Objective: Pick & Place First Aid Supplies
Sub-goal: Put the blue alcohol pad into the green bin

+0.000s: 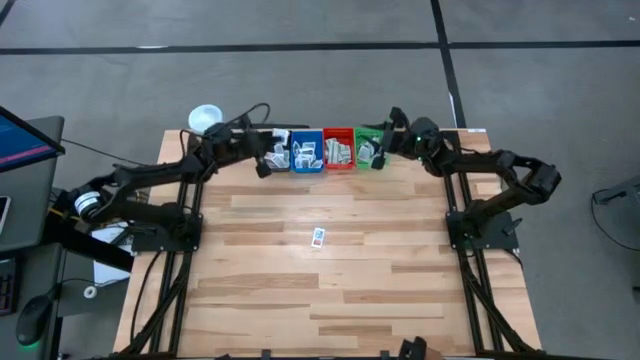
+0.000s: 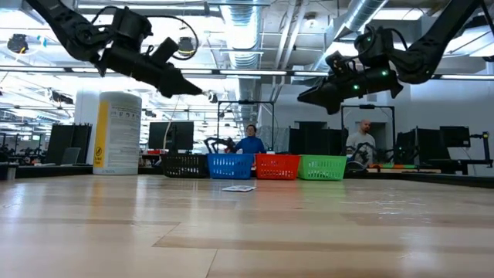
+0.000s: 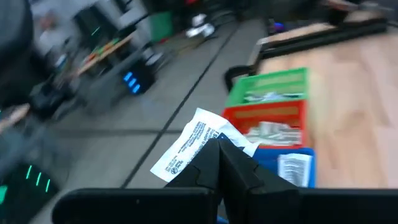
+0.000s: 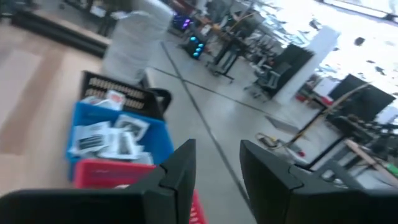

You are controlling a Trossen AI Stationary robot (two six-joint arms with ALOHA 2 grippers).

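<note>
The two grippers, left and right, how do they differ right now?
The left gripper is shut on a white packet; the right gripper is open and holds nothing. The left gripper hangs near the black bin and blue bin, the right gripper by the green bin. Both hover above the bin row at the table's far edge.

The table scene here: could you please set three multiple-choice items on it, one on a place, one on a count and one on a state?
1. Where does the lone packet lie?
A. mid-table
B. in the green bin
C. on the floor

2. How many bins stand in the row?
A. two
B. four
C. six

3. What does the left gripper hold?
A. nothing
B. a white packet
C. a bin

Answers: 1 A, it lies alone on bare wood; 2 B, black, blue, red, green; 3 B, the white packet sticks out between its shut fingers.
</note>
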